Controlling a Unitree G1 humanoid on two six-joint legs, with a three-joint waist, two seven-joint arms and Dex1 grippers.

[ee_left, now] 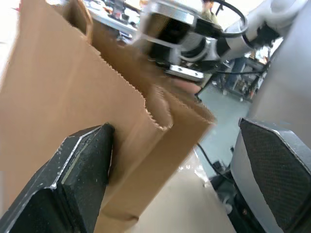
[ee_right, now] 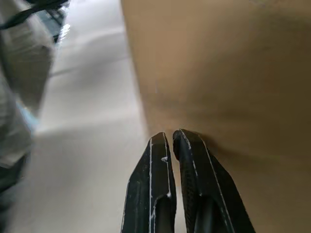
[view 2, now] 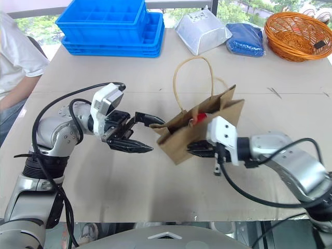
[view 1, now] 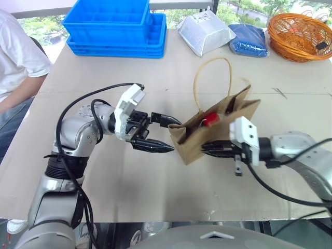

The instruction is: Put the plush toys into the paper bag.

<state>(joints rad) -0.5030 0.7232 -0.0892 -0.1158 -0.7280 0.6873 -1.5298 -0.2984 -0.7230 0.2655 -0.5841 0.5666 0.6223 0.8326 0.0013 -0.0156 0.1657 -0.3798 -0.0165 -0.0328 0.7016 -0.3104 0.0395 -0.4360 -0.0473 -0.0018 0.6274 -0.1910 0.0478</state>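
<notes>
Currently: bag point(view 1: 218, 129) tilted on table point(view 1: 155, 181) between both arms, toy point(view 1: 211, 120) apparently inside; left gripper point(view 1: 167, 135) gaping at its edge, right gripper point(ee_right: 170, 141) closed empty against its side.

Silver-grey arms, white wrist housings and black two-finger grippers are seen.

Black cables are looped along both arms; the left gripper point(view 1: 165, 134) shows textured pads — a black ribbed cuff on its forearm — the right gripper's point(ee_right: 171, 143) fingers are glossy, slim and tapered.
</notes>
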